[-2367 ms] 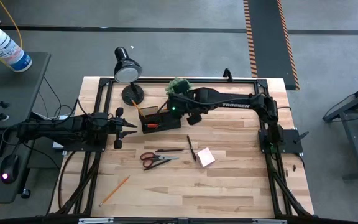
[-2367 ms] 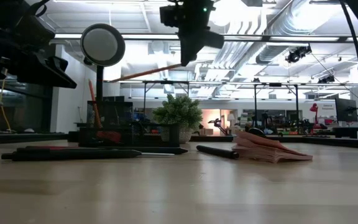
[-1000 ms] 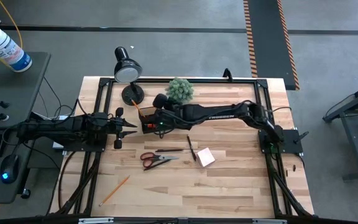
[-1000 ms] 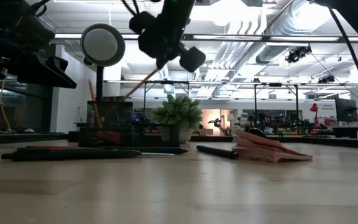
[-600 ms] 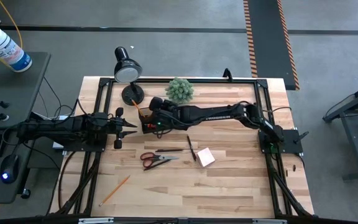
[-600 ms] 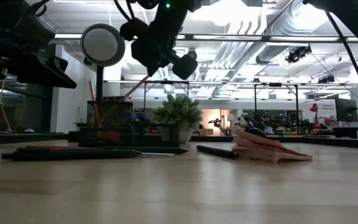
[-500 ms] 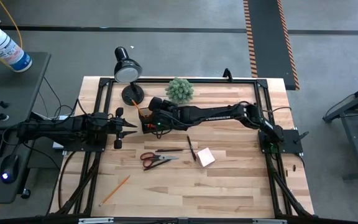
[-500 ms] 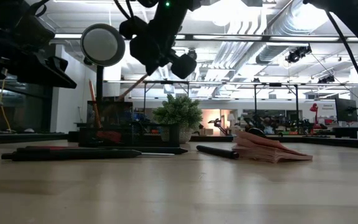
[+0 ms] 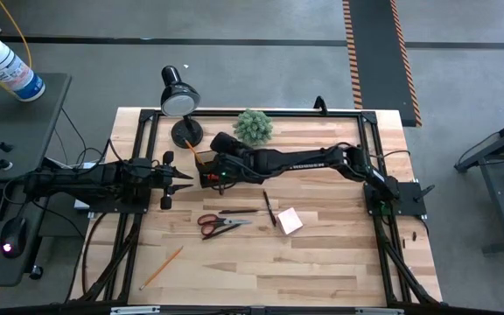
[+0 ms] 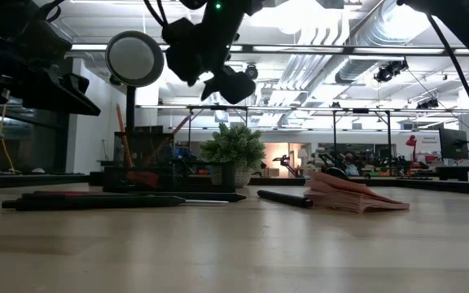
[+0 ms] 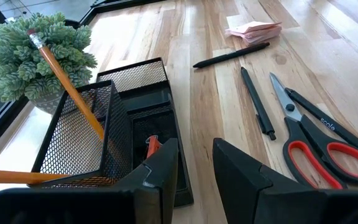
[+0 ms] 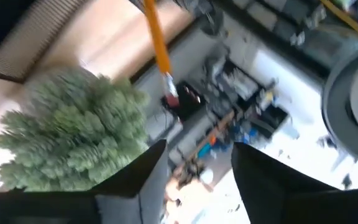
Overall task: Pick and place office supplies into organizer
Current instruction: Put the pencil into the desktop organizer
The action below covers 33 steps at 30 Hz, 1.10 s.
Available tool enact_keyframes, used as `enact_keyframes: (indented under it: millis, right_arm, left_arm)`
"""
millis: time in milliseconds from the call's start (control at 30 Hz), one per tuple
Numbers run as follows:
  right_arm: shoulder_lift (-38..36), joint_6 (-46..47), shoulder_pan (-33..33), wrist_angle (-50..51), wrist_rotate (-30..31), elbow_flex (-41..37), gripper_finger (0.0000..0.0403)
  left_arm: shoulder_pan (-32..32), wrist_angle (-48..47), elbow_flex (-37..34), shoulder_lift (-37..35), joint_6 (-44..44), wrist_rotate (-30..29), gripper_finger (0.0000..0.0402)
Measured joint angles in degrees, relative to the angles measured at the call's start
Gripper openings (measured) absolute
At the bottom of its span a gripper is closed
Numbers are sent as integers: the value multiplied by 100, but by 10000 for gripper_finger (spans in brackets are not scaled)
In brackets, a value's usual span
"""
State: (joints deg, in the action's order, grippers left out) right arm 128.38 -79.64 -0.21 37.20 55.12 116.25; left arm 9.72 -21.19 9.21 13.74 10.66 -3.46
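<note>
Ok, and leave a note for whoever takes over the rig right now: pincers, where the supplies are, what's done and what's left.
Right pincer: open, empty, above the organizer.
Left pincer: open, empty, waiting at the table's left side, facing the organizer.
Done: two pencils stand tilted in the organizer's mesh cup.
Left on the table: scissors, three black pens, pink notepad, and a third pencil near the front left.
</note>
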Motion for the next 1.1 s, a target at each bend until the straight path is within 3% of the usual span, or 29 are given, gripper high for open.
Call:
enact_keyframes:
  millis: [100, 300, 400, 500, 567, 633, 733, 867, 1100]
  right_arm:
    - [-10, 243, 54, -131, 444, 0, 185]
    - [-59, 874, 323, 214, 766, 148, 179]
    - [-59, 1307, 481, 964, 975, 416, 160]
    - [-59, 2488, 624, 2072, 1009, 909, 137]
    - [-59, 3785, 694, 3108, 541, 1352, 121]
    - [-68, 5126, 715, 4023, -315, 1754, 107]
    - [-256, 6448, 709, 4504, -1751, 1699, 87]
    - [-483, 6724, 698, 4209, -3357, 938, 63]
    - [-516, 6446, 830, 2432, -4792, -491, 17]
  left_arm:
    - [1, 0, 0, -1, -1, 0, 90]
    - [1, -52, 0, 0, -1, 0, 90]
    - [0, -204, 0, -1, -8, 0, 90]
    - [-1, -312, 0, 1, -47, 0, 90]
    - [1, -302, 0, 0, -55, 0, 90]
    - [1, -290, 0, -1, -59, 1, 90]
    - [-1, -217, 0, 0, -64, 0, 90]
    - [1, -94, 0, -1, -120, 94, 90]
    - [0, -19, 0, 1, -334, 524, 90]
